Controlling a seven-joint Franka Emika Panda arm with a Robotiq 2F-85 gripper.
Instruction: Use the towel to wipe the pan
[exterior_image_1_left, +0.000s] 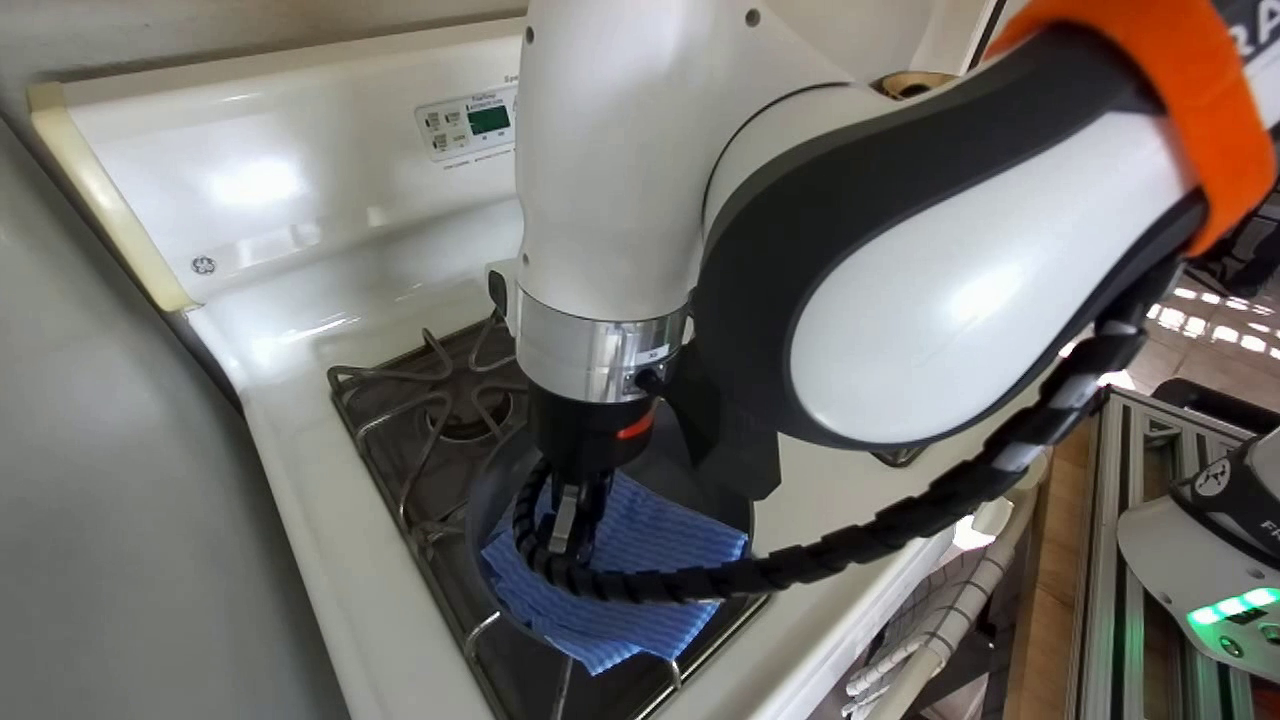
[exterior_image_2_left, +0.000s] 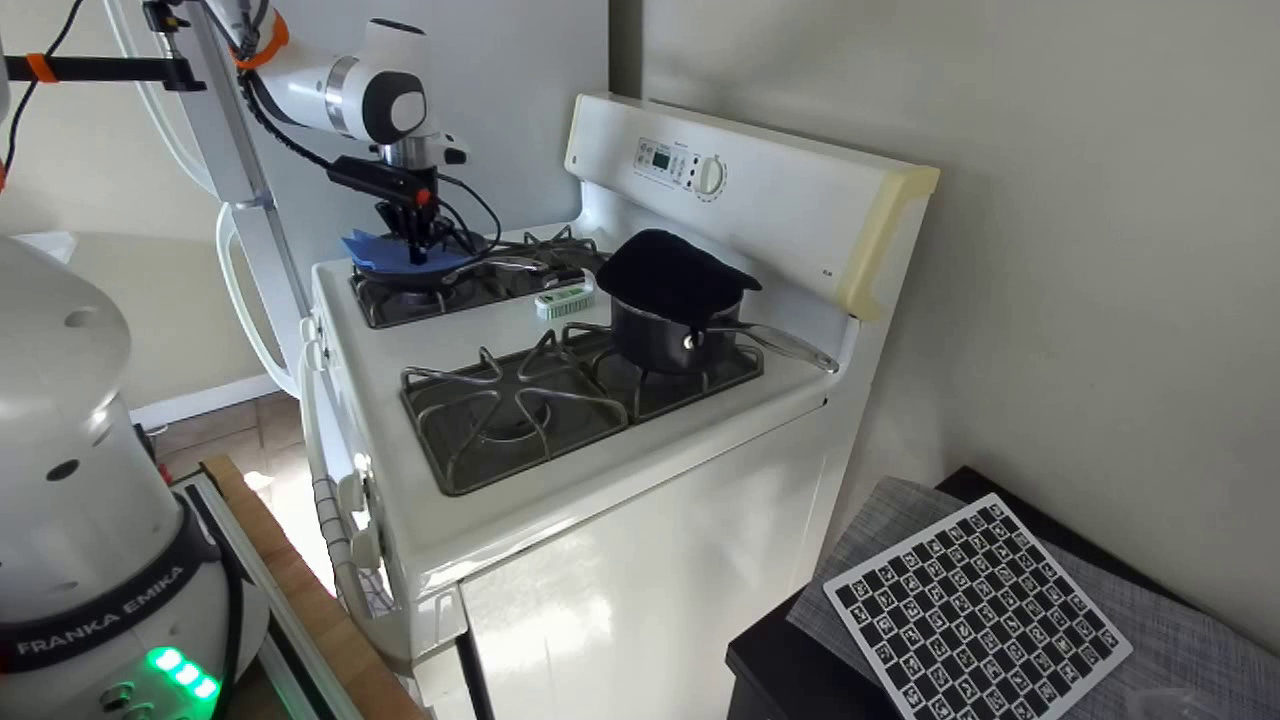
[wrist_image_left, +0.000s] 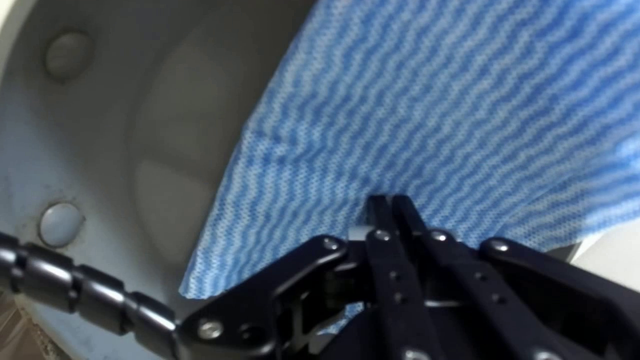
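The towel (exterior_image_1_left: 655, 530) is spread across the pan (wrist_image_left: 100, 150), partly past its rim. The jaws of the gripper (wrist_image_left: 390, 200) are closed together at the towel; whether cloth is pinched cannot be told.

In an exterior view, white glare lies on the stove panel (exterior_image_1_left: 290, 165), upper left, and on the robot arm (exterior_image_1_left: 900, 300), right of centre. In an exterior view, the floor (exterior_image_2_left: 290, 510), lower left, is partly burnt to white. In the wrist view, the pan (wrist_image_left: 175, 100), at the left, is dim and slightly blurred; the towel (wrist_image_left: 425, 115) is brightest at the right edge.
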